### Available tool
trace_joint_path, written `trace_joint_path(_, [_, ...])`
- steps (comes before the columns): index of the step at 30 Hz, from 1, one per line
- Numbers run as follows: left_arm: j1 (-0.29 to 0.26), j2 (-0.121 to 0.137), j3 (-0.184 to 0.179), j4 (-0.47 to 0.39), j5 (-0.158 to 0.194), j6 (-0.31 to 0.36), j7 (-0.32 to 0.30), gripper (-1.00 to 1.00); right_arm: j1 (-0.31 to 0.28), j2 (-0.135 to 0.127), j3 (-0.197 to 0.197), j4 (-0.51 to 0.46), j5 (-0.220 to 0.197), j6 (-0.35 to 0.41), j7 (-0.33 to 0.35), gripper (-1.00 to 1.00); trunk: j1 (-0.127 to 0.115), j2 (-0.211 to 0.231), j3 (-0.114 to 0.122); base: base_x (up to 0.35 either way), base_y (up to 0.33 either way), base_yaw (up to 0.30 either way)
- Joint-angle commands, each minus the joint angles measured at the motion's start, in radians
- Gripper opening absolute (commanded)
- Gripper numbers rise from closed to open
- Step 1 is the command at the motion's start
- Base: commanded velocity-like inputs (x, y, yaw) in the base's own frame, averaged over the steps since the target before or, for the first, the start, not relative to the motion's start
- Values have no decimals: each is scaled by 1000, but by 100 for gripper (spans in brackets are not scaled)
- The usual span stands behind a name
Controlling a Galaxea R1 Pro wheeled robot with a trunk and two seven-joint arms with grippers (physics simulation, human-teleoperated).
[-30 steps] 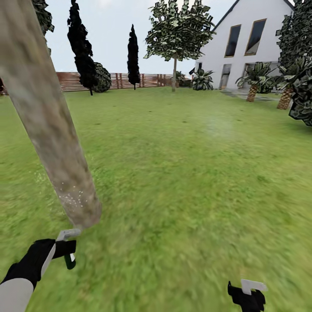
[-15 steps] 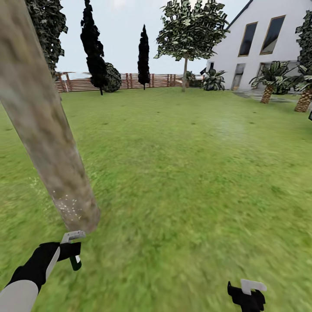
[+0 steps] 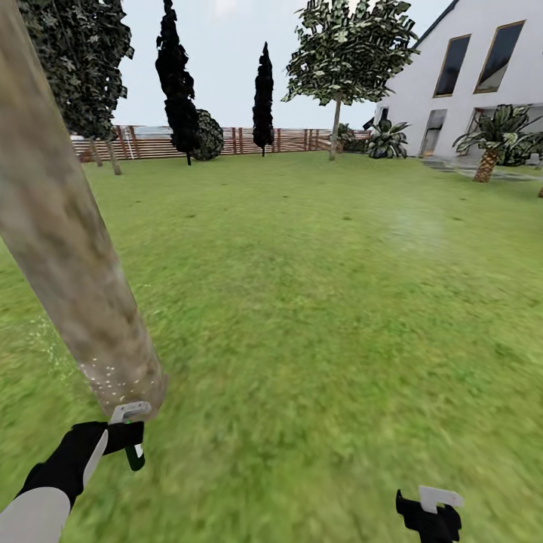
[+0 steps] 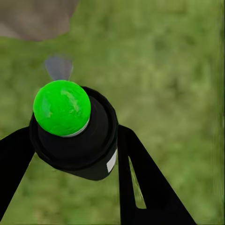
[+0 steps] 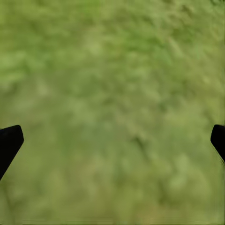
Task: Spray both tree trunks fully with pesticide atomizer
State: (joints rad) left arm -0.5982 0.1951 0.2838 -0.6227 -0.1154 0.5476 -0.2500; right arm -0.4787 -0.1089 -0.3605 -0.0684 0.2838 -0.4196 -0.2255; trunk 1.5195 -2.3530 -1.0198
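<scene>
Head view: the left gripper (image 3: 130, 436) has its jaws clamped on the pesticide atomizer (image 3: 133, 455), held at near left just beside the base of the leaning tree trunk (image 3: 72, 264), where pale speckles dot the bark; the right gripper (image 3: 431, 513) hangs at near right over the lawn (image 3: 324, 302). Left wrist view: the atomizer's green cap (image 4: 62, 108) tops its black body between the two fingers (image 4: 145, 187), above grass. Right wrist view: both fingertips (image 5: 9, 143) sit far apart with bare grass between.

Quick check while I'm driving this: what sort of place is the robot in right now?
A residential back garden, most likely: a wide green lawn, a brown slat fence at its far edge, and a white house at the right. A thick tree trunk stands close by.
</scene>
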Motion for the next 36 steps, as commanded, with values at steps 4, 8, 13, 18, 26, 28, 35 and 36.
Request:
trace_joint_path(4, [0, 0, 0, 0, 0, 0, 0, -100, 0, 0, 0, 0, 0, 0, 0, 100, 0, 0, 0, 230, -202, 203])
trace_joint_path(8, [0, 0, 0, -1, 0, 0, 0, -100, 0, 0, 0, 1, 0, 0, 0, 100, 0, 0, 0, 166, -237, 275])
trace_joint_path(13, [0, 0, 0, -2, 2, 1, 0, -100, 0, 0, 0, 0, 0, 0, 0, 100, 0, 0, 0, 151, -246, 276])
trace_joint_path(18, [0, 0, 2, -2, 3, 2, 0, -100, 0, 0, 0, 1, 0, 0, 0, 100, 0, 0, 0, 64, -267, 277])
trace_joint_path(26, [0, -9, 2, -2, 3, 2, 0, -100, -1, 0, 0, 1, 0, 0, 0, 100, 0, 0, 0, 1, -276, 276])
trace_joint_path(28, [0, -9, 3, -2, 3, 2, 0, -100, 0, 0, 0, 1, 0, 0, 0, 100, 0, 0, 0, 0, -276, 276])
trace_joint_path(35, [0, -15, 5, -2, 3, 2, 0, -100, 0, 0, 0, 0, 0, 0, 0, 100, 0, 0, 0, 35, -162, 149])
trace_joint_path(36, [0, -15, 5, -3, 3, 2, 0, -100, 0, 0, 0, 0, 0, 0, 0, 100, 0, 0, 0, 2, -197, 6])
